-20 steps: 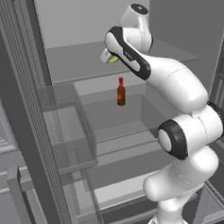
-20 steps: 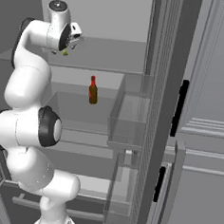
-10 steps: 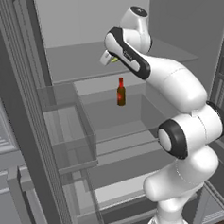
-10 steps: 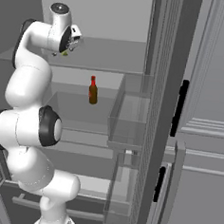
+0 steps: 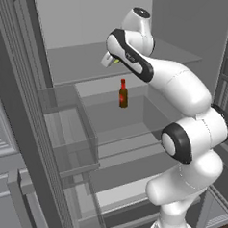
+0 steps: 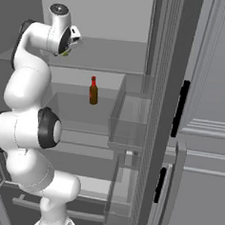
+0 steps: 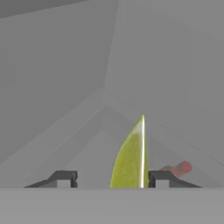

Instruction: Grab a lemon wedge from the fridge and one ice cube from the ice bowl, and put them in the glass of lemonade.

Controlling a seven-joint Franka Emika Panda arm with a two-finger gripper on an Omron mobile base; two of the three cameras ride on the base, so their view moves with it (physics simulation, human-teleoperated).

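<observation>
The fridge stands open, its glass shelves in sight. On the upper shelf the yellow-green lemon wedge stands on edge between the fingertips of my gripper. The right fingertip is against the wedge. The left fingertip is still a gap away from it. From the base, a bit of the lemon wedge shows under the gripper at the upper shelf, and from the other side the lemon wedge peeks out below the gripper.
A small brown bottle with a red cap stands on the shelf below, also the bottle and its red cap. Clear door bins hang on the open left door, and more bins on the right door.
The fingers have come closer together around the lemon wedge. The arm has hardly moved.
</observation>
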